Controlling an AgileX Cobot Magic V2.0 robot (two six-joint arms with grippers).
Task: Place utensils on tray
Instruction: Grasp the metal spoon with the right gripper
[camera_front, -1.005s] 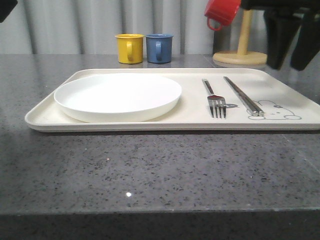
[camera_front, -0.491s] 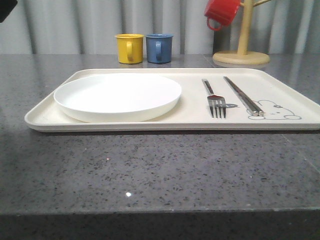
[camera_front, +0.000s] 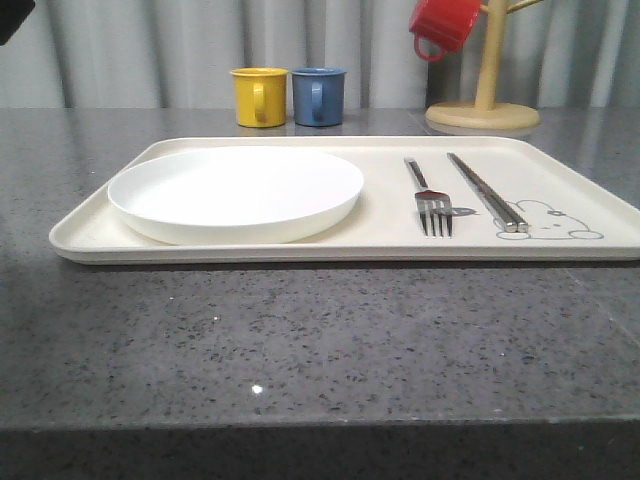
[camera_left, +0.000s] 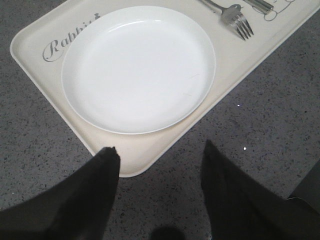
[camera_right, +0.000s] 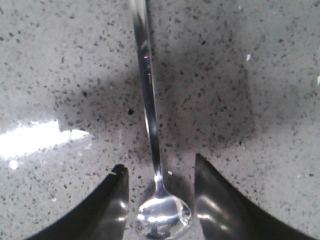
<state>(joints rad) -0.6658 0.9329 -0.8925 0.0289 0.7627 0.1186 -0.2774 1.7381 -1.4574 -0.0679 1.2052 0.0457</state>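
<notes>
Steel spoon (camera_right: 150, 120) mid-frame on counter between right gripper's (camera_right: 159, 200) parted fingers, ungrasped; needs closing, then carrying to tray (camera_front: 390, 235).

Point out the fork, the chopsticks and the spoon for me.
fork (camera_front: 432, 205), front view, on the neck just above the tines.
chopsticks (camera_front: 485, 190), front view, mid-length of the pair.
spoon (camera_right: 164, 216), right wrist view, on the bowl.
</notes>
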